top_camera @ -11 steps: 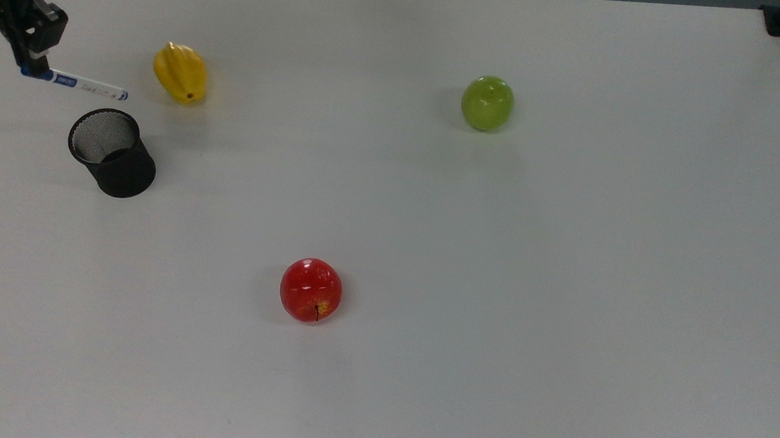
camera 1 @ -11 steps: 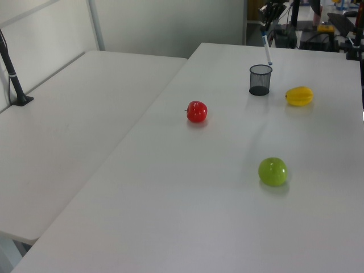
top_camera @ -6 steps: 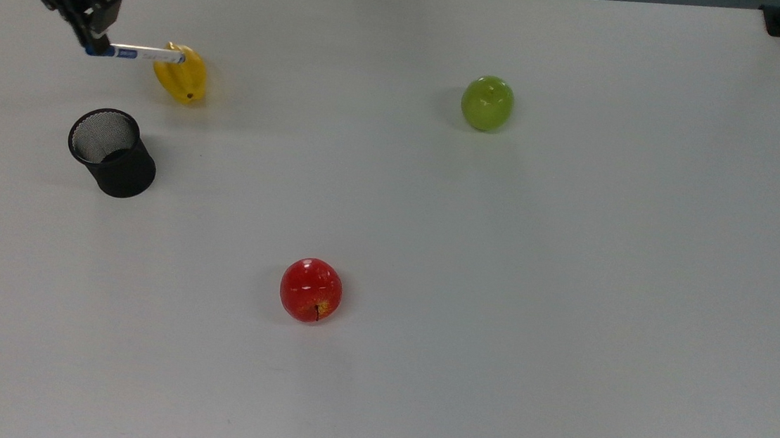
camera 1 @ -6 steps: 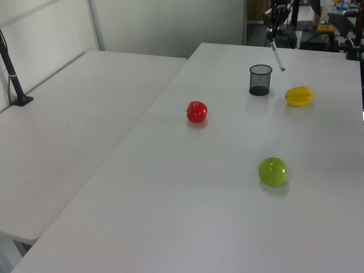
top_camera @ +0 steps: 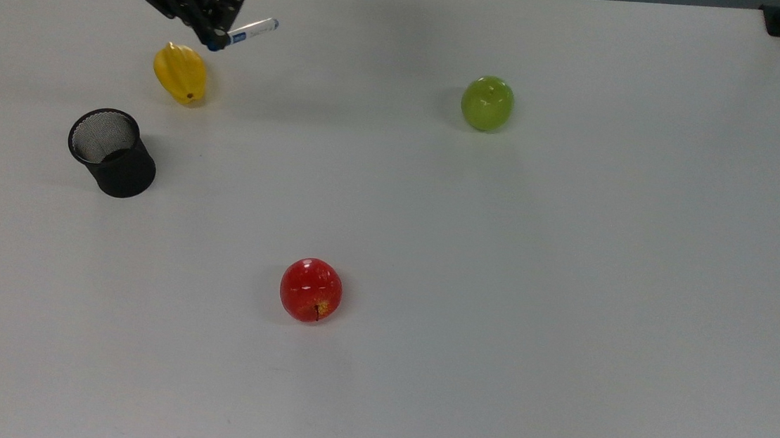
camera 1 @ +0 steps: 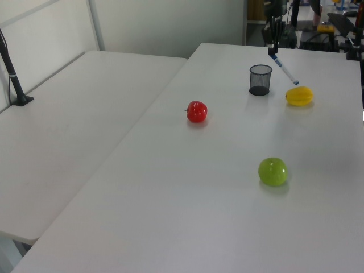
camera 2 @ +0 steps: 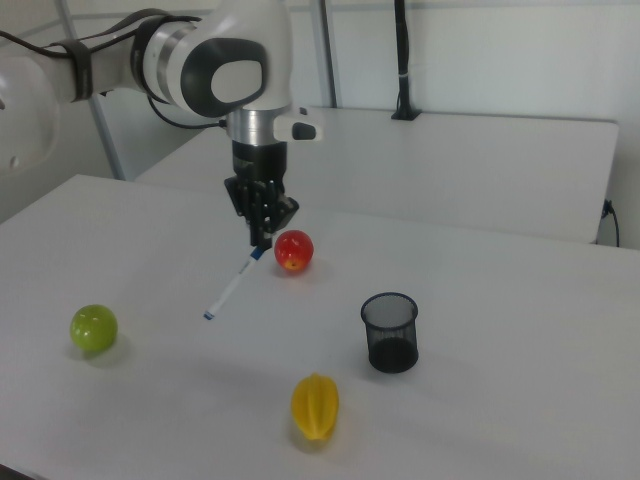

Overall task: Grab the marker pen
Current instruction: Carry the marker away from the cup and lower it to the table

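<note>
The claw [camera 2: 260,243] grips the marker pen [camera 2: 229,291] by its blue-capped end and holds it tilted in the air above the tabletop [top_camera: 570,263], near the top view's far edge, toward its left corner. The pen hangs clear of the yellow fruit [top_camera: 180,73] and black mesh cup [top_camera: 112,152].

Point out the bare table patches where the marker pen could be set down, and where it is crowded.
Widest bare patch: the top view's right, beyond the green apple, to the table edge. Also bare: between green apple and red apple, and all below the red apple. Crowded: the top view's upper left, where the gripper holds the marker pen near the yellow fruit and black mesh cup.
</note>
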